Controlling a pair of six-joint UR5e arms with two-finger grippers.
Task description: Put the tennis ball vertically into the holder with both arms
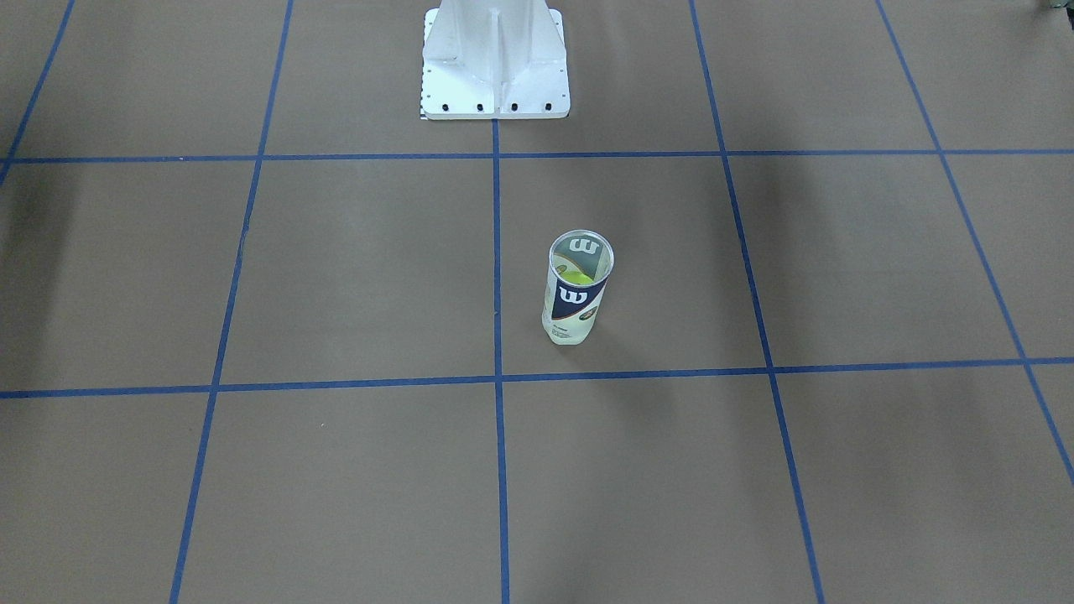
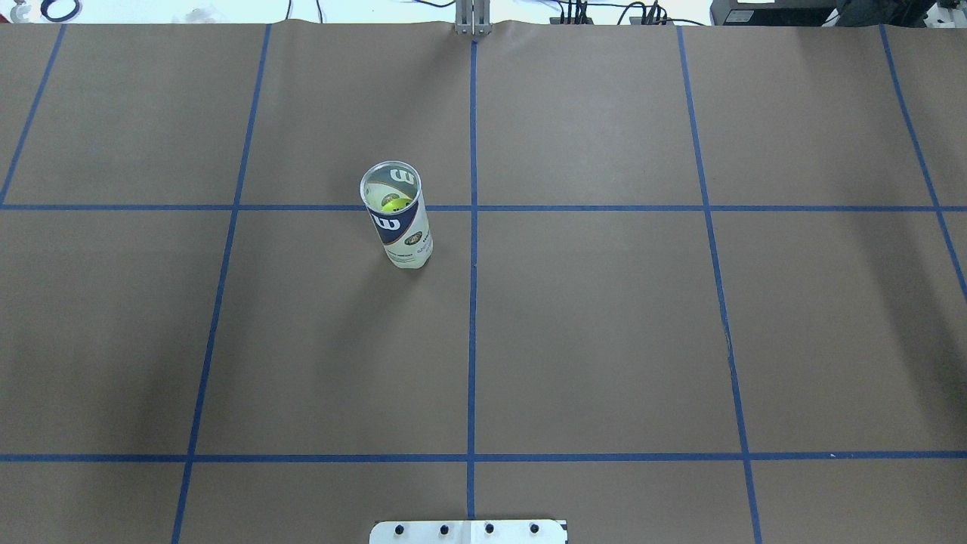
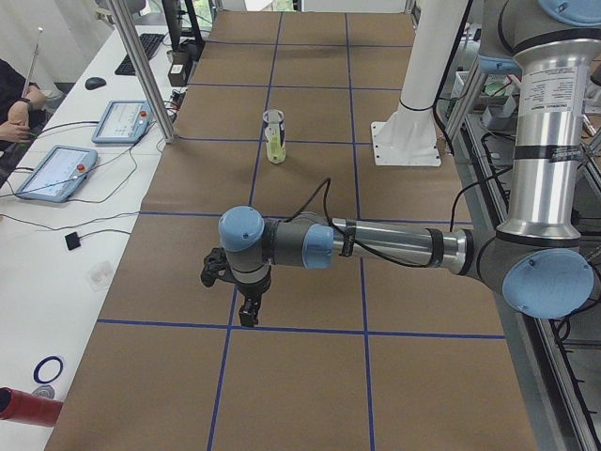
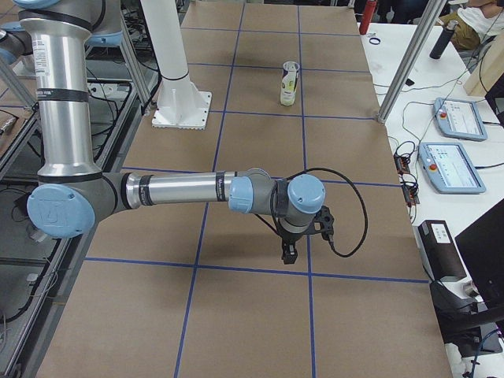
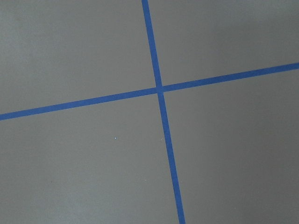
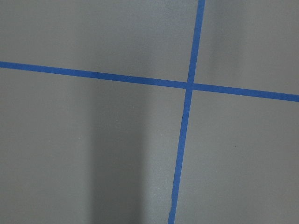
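Note:
The holder is a clear tube with a navy and white "W" label. It stands upright on the brown table, mouth open. A yellow-green tennis ball shows inside it through the mouth. Neither arm appears in the overhead or front views. In the left side view the near left gripper hangs over the table, far from the holder. In the right side view the near right gripper hangs likewise, far from the holder. I cannot tell whether either is open or shut. Both wrist views show only brown paper and blue tape.
The white pedestal base stands at the robot's edge of the table. Blue tape lines grid the brown paper. Side tables carry tablets and cables. A person's hand rests at one side table.

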